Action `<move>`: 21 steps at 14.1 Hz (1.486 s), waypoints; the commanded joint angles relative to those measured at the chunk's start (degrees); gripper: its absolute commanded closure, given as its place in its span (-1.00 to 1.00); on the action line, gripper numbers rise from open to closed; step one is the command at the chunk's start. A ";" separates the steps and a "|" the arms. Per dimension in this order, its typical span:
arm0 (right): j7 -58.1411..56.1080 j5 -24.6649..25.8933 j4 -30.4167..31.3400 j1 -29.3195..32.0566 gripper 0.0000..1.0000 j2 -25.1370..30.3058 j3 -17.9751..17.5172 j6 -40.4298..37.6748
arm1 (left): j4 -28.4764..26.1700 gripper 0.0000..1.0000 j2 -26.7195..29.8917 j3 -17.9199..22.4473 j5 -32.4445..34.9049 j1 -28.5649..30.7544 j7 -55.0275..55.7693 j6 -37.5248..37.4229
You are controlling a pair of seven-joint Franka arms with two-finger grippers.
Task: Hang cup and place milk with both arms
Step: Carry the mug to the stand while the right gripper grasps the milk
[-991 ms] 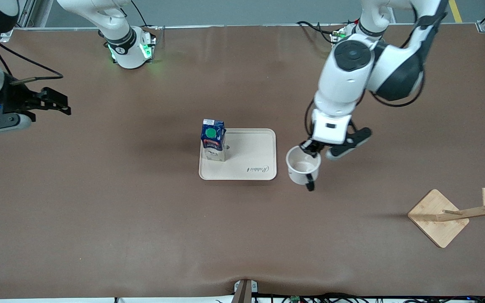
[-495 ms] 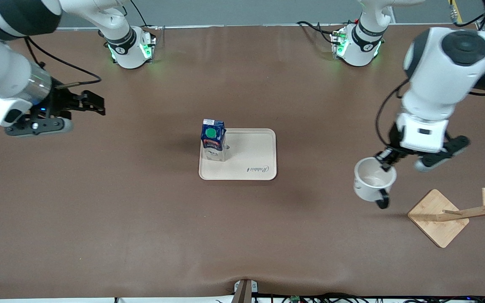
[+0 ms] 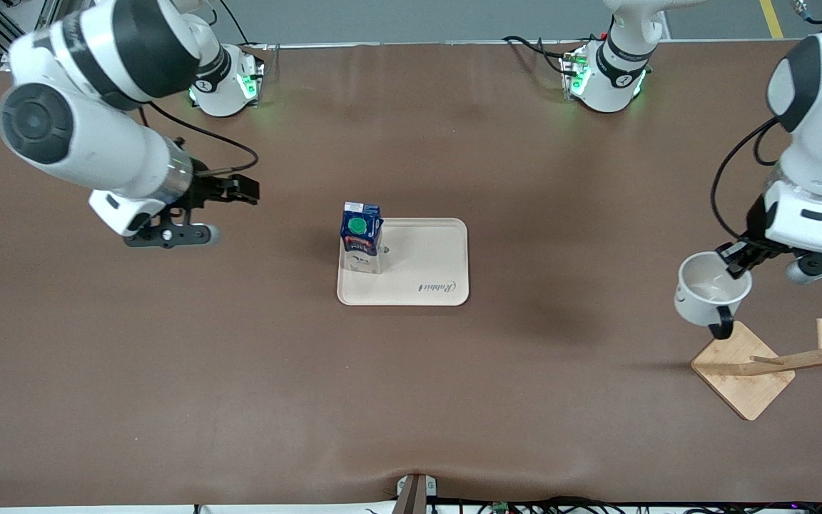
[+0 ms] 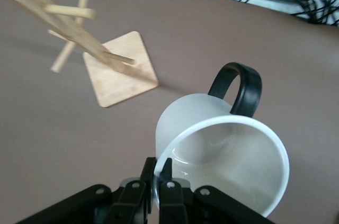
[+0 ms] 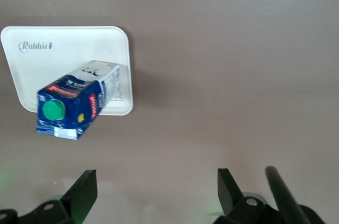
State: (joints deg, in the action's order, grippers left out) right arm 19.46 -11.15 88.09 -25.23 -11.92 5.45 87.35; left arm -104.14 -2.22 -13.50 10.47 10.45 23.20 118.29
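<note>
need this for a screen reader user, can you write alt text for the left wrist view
The left gripper pinches the rim of a white cup between its shut fingers, the black loop handle pointing away from them. Below it on the brown table stands a wooden rack with a square base and bare pegs.

Both my arms: glossy white shells, black joint caps and black bands at the links. Bases at the table edge glow green, black cables trailing from them. Left arm (image 3: 818,93): black hose loops from forearm down to the white wrist block just above the left gripper (image 3: 739,258), which is black with thin fingers. Right arm (image 3: 90,107): round black cap on the elbow, silver collar ahead of the wrist, black cable arcing over to the black right gripper (image 3: 243,190).
</note>
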 commanded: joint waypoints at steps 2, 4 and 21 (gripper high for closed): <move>5.84 -1.42 -1.16 -3.68 -1.00 -3.19 0.52 2.20 | -1.94 1.00 1.70 -0.57 -7.54 7.90 -10.70 -0.52; 8.57 -1.51 -0.99 -6.22 -1.00 -4.77 0.52 4.57 | -1.68 1.00 1.35 -0.56 -10.98 10.63 -11.51 -0.43; 21.23 -0.46 1.39 -17.13 -1.00 -12.60 0.70 17.77 | 9.22 1.00 -10.07 -0.04 -27.42 17.76 -17.40 0.36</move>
State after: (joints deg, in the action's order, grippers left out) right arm 39.90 -11.40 88.78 -41.77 -25.23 5.46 104.65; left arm -96.86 -10.41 -13.25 -14.67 28.00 6.67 119.05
